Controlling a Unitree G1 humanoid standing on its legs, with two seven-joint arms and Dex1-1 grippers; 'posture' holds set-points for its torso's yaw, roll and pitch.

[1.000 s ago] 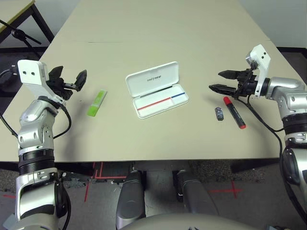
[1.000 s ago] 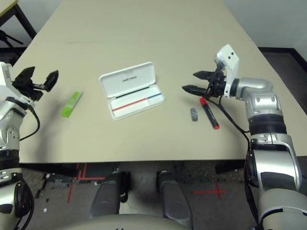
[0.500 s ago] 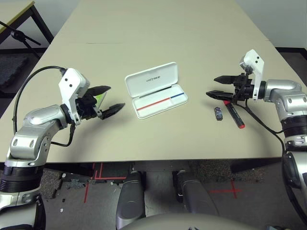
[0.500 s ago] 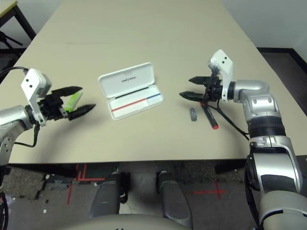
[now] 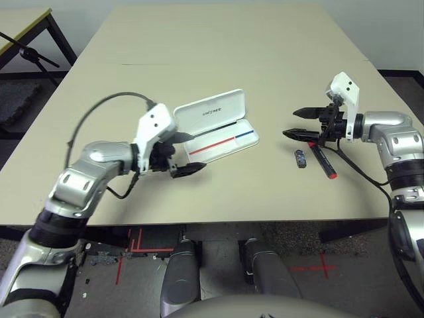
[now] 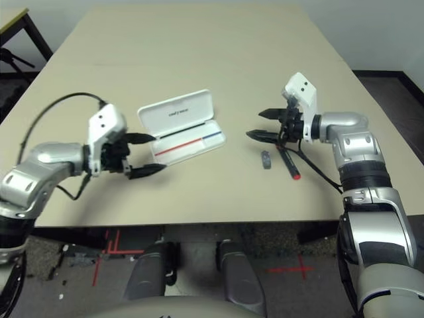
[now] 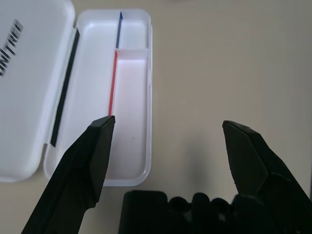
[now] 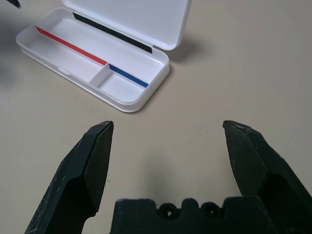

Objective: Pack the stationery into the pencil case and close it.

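Note:
The white pencil case [image 5: 211, 111] lies open at the table's centre, lid folded back, its tray [image 7: 131, 97] empty but marked with a thin red-and-blue line. My left gripper [image 5: 197, 151] is open, hovering at the tray's left end with nothing between its fingers. The highlighter is hidden behind my left arm. Over on the right lie the red marker [image 5: 326, 161] with its black barrel and the small dark block [image 5: 301, 158]. My right gripper [image 5: 290, 123] hangs open just above and left of them, pointing toward the case [image 8: 97, 73].
The beige table [image 5: 218, 46] stretches far behind the case. A black stand [image 5: 30, 52] and another table's corner sit off the far left. The front edge runs just below my left forearm.
My left arm has swung from the table's left side to the case's left end, now covering the highlighter. The right gripper has edged slightly left and stays open.

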